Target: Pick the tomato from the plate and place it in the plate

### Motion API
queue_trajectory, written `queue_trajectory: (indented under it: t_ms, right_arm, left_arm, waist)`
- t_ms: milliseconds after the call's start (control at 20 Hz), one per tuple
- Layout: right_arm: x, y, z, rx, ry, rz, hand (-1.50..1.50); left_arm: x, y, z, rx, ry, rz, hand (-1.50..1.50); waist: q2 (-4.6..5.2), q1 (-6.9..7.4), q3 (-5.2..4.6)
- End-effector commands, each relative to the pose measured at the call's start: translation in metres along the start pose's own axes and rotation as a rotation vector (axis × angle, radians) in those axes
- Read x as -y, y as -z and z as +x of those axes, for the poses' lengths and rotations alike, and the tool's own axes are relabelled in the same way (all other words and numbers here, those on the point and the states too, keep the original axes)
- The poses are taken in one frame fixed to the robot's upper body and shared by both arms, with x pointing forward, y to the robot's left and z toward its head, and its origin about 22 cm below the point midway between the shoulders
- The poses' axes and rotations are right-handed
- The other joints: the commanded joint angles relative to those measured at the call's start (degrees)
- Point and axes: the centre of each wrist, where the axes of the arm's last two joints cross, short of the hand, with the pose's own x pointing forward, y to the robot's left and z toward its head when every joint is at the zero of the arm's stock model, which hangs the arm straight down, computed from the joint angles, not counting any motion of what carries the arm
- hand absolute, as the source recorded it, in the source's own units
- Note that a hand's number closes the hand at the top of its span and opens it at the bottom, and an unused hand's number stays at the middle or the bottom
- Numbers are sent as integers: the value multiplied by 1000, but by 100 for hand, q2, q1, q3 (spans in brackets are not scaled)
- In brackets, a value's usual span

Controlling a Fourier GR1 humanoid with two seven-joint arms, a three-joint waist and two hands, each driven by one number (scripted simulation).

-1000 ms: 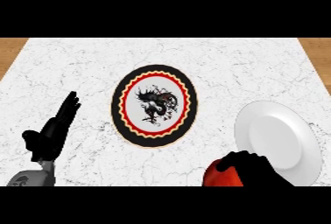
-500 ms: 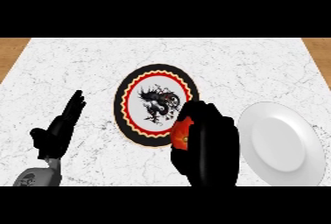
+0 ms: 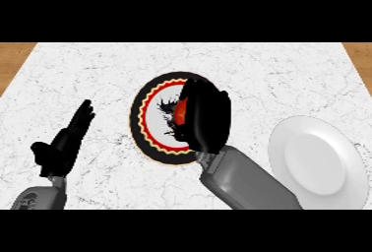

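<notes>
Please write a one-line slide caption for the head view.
Right hand holds red tomato over black-rimmed patterned plate; plain white plate beside; left hand rests open.

— What colours do you see on the round patterned plate?

— You have a black rim, a red scalloped ring edged in yellow, and a white centre with a black figure.

— And the rest?

— Your round red tomato shows beside the black right hand. The plain round white plate lies on the white, grey-veined marble counter. Your left hand is black, the forearms grey.
</notes>
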Motion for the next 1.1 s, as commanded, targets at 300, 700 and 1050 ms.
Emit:
queue_trajectory:
  t_ms: [300,700,1050]
  right_arm:
    - [-32,38,-11,-322,197,-66,-150]
    - [-35,49,-18,-331,435,-173,-150]
    - [-33,25,-46,-357,736,-334,-150]
  left_arm:
    - [19,-7,-6,-3,-3,-33,0]
    - [7,-9,-6,7,5,-26,0]
    - [-4,-11,-16,-25,-6,11,0]
  waist:
    - [32,199,1]
    - [6,124,5]
    - [-30,-145,11]
